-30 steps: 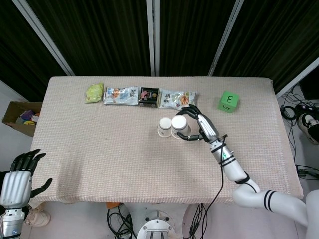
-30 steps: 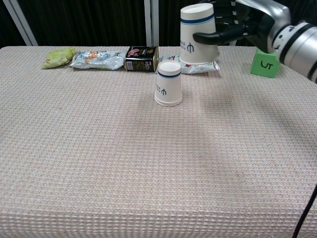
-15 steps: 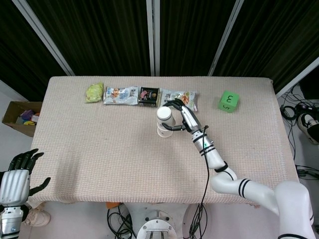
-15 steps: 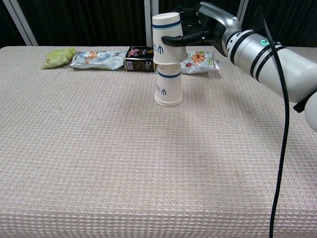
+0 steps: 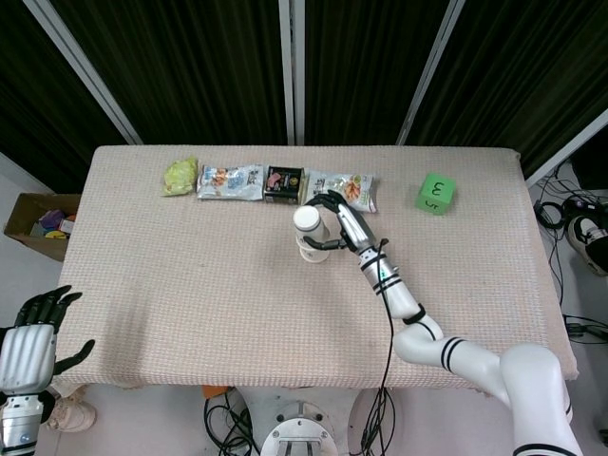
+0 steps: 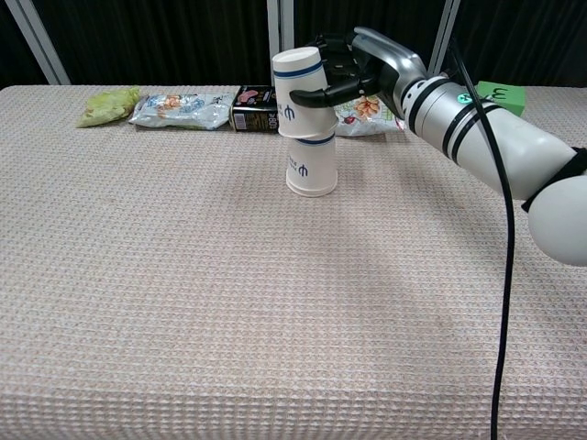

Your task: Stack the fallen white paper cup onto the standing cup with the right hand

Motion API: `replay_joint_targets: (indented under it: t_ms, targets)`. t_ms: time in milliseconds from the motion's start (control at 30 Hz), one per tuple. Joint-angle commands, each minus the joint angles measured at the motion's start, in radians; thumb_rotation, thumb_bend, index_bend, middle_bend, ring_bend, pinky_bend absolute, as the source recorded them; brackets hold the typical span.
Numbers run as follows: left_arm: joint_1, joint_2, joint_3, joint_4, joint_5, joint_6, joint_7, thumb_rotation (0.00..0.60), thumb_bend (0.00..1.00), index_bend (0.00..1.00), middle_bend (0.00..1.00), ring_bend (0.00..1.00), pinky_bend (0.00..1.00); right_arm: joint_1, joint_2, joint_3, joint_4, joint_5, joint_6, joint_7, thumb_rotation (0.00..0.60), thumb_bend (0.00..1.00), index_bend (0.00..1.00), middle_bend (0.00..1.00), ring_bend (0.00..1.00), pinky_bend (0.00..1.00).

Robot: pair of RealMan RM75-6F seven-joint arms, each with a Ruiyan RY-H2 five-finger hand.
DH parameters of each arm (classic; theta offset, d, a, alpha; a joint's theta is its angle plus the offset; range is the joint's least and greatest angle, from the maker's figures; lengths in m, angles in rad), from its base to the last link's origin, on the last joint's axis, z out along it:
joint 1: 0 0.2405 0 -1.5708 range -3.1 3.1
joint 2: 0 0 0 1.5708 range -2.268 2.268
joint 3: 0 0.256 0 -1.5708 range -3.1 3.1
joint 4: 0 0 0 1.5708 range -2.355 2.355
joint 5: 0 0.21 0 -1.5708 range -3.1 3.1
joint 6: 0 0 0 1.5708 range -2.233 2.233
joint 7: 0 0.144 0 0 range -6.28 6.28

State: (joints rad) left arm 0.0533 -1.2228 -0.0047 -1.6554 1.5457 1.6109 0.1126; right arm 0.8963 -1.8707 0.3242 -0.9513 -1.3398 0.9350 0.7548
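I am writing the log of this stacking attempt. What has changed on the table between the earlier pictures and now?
The right hand carried the upper cup leftward from beside the standing cup to above it, then lowered it over the top; it now sits slightly tilted and remains gripped. The standing cup, the snack packets, the green cube and the left hand stayed put.

Both paper cups are white with a dark blue band and a small blue mark: the upper cup (image 6: 299,94) and the standing cup (image 6: 311,165) beneath it. The right hand (image 6: 353,67) on the upper cup is black-fingered with a silver-grey back, on a white arm ringed in black. The table (image 6: 229,302) wears a beige waffle-weave cloth. Behind the cups lie a yellow-green packet (image 6: 108,105), a pale blue snack bag (image 6: 179,109), a black box (image 6: 261,107) and a green cube (image 5: 435,194).
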Motion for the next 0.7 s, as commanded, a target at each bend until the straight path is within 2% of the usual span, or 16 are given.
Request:
replay_joint_targets:
  t_ms: [33, 300, 533, 700]
  targets:
    - [0.0, -0.001, 0.001, 0.001, 0.001, -0.001, 0.0, 0.6, 0.19, 0.22, 0.15, 0.13, 0.14, -0.004, -0.01, -0.015, 0.024, -0.022, 0.019, 0.014, 0.6, 0.22, 0.47, 0.32, 0.14, 0.05]
    - [-0.001, -0.003, 0.003, -0.001, 0.003, -0.002, 0.002, 0.6, 0.19, 0.22, 0.15, 0.13, 0.15, -0.008, -0.038, -0.054, 0.097, -0.066, 0.043, 0.066, 0.6, 0.14, 0.39, 0.28, 0.11, 0.03]
    - [0.003, -0.003, 0.006, -0.002, 0.007, 0.001, 0.0, 0.6, 0.19, 0.22, 0.15, 0.13, 0.14, -0.041, -0.044, -0.126, 0.174, -0.12, 0.078, 0.048, 0.6, 0.1, 0.22, 0.2, 0.05, 0.0]
    - [0.001, -0.007, 0.008, 0.002, 0.012, 0.0, -0.004, 0.6, 0.19, 0.22, 0.15, 0.13, 0.15, -0.079, 0.02, -0.186, 0.143, -0.154, 0.079, 0.013, 0.6, 0.1, 0.07, 0.11, 0.0, 0.0]
